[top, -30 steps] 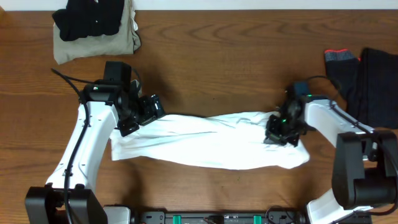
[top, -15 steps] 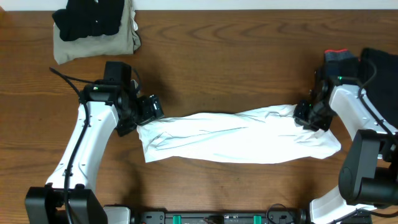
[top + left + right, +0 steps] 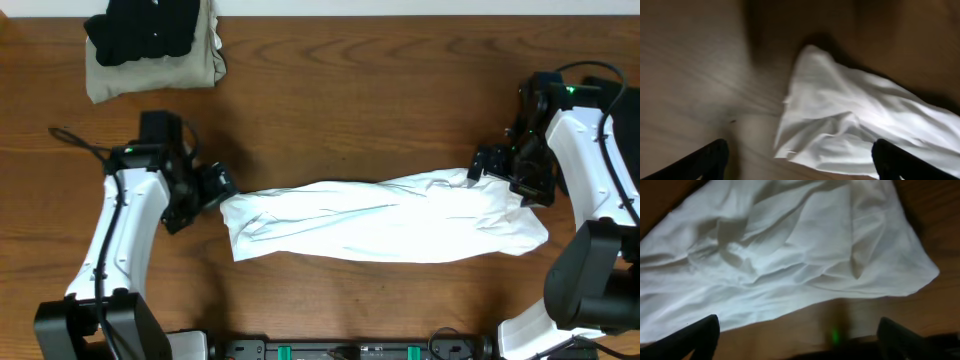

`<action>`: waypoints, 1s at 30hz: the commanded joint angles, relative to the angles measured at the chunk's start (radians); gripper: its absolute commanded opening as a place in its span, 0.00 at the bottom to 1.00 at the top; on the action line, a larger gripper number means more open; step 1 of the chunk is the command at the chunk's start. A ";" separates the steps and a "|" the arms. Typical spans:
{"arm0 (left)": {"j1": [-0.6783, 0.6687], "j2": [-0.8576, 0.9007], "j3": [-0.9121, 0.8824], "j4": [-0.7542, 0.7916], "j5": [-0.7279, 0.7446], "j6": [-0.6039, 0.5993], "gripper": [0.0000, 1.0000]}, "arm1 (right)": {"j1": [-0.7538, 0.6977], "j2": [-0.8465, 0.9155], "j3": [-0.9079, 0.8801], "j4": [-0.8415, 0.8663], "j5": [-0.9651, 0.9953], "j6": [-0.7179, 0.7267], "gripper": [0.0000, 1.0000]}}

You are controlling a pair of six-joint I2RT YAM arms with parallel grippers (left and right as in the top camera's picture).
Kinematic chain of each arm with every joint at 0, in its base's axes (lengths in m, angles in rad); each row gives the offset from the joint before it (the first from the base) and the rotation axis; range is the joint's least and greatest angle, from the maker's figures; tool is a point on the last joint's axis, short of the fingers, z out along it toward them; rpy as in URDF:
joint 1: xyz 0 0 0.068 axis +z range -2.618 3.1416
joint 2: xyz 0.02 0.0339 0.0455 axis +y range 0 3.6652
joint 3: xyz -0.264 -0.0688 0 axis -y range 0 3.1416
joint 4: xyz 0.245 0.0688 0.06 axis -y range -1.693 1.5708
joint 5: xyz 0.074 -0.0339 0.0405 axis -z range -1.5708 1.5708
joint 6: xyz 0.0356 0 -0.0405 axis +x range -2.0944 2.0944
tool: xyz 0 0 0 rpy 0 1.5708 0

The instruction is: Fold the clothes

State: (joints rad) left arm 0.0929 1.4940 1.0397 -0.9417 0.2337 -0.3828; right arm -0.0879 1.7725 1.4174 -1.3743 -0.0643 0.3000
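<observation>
Two end effectors, both spread wide and empty. Your white shirt [image 3: 385, 220] lies on the table [image 3: 350, 110], long axis left-right. The left end effector [image 3: 218, 187] sits just beside its left end, the right end effector [image 3: 482, 163] at its right end. Judge both equally near.

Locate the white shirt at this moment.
In the overhead view the white shirt lies bunched lengthwise on the table, spanning between the left gripper and the right gripper.

My left wrist view was smeared with blur; the white shirt [image 3: 855, 125] ran past its right edge, my left fingers [image 3: 705, 160] past the bottom.
</observation>
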 commanded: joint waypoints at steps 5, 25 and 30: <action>0.034 0.004 -0.137 0.081 0.175 0.076 0.91 | 0.062 0.006 0.015 0.010 -0.053 -0.013 0.99; 0.034 0.005 -0.332 0.297 0.280 0.076 0.91 | 0.210 0.000 0.022 0.064 -0.200 -0.001 0.99; 0.027 0.017 -0.334 0.311 0.279 0.076 0.89 | 0.227 -0.002 0.022 0.064 -0.208 -0.001 0.98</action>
State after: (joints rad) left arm 0.1234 1.4963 0.7124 -0.6380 0.4992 -0.3164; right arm 0.1154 1.7725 1.4200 -1.3087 -0.2375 0.2958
